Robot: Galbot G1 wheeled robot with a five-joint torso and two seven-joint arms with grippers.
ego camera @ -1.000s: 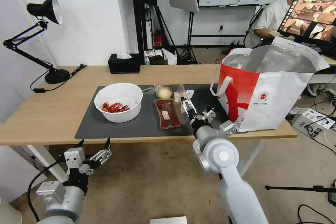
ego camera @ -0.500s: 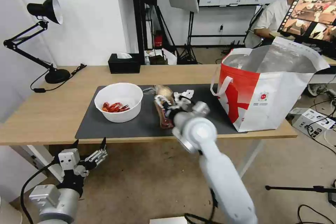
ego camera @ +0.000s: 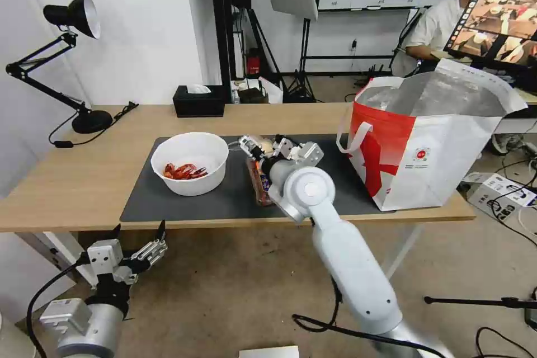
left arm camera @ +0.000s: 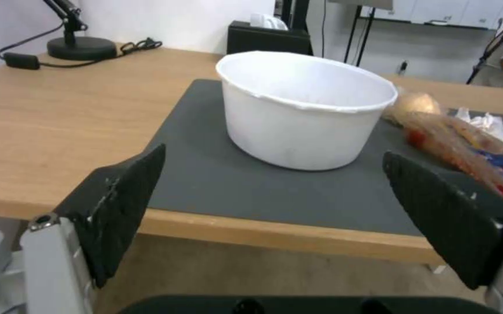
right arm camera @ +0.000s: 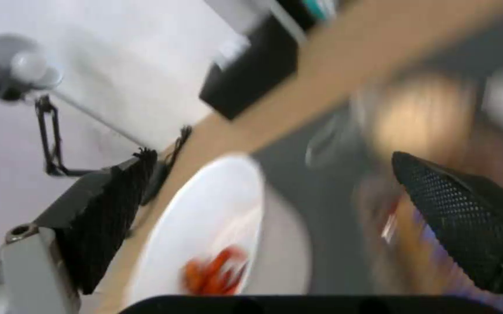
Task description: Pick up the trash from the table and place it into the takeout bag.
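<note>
The white bowl [ego camera: 189, 163] with red crayfish shells sits at the left of the dark mat [ego camera: 168, 201] on the table [ego camera: 78, 179]. To its right lies the clear tray [ego camera: 259, 183], with the bagged bun [ego camera: 267, 147] just behind it. My right gripper [ego camera: 263, 145] hovers open over the bun and the tray's far end, holding nothing; its wrist view shows the bowl [right arm camera: 216, 226] and bun [right arm camera: 420, 113] between its fingers. My left gripper [ego camera: 139, 235] is held open in front of the table's front edge, above table height, facing the bowl [left arm camera: 304, 109]. A crumpled tissue [left arm camera: 487, 124] lies behind the tray [left arm camera: 472, 152]. The takeout bag [ego camera: 430, 145] stands open at the right.
A black tissue box [ego camera: 198, 102] sits at the table's back edge. A black desk lamp [ego camera: 72, 17] stands at the back left with its cord on the wood. Bare wood lies left of the mat. Cables and a power strip [ego camera: 498, 190] lie on the floor right.
My right arm has swung left from beside the bag, across the tray, to above the bun. The left gripper has stayed at about the same height in front of the table edge.
</note>
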